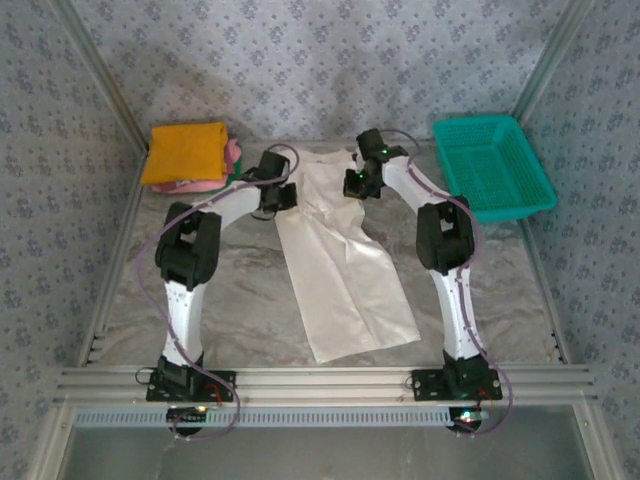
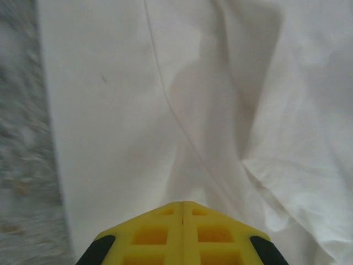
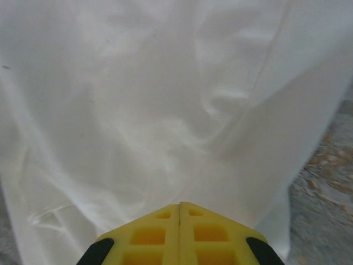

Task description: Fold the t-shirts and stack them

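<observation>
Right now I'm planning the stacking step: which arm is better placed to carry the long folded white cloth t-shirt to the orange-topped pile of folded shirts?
Left, probably. The orange-topped pile sits at the far left corner, close to the left gripper; the right gripper would reach across the white t-shirt.

Gray walls (image 1: 300,60) with small flower shapes stand around a gray, stone-look desk (image 1: 245,310) with metal rails (image 1: 320,380).

Robot lab cell: aluminium rails (image 1: 320,381), patterned backdrop panels (image 1: 320,60), marble-look tabletop (image 1: 240,300).
</observation>
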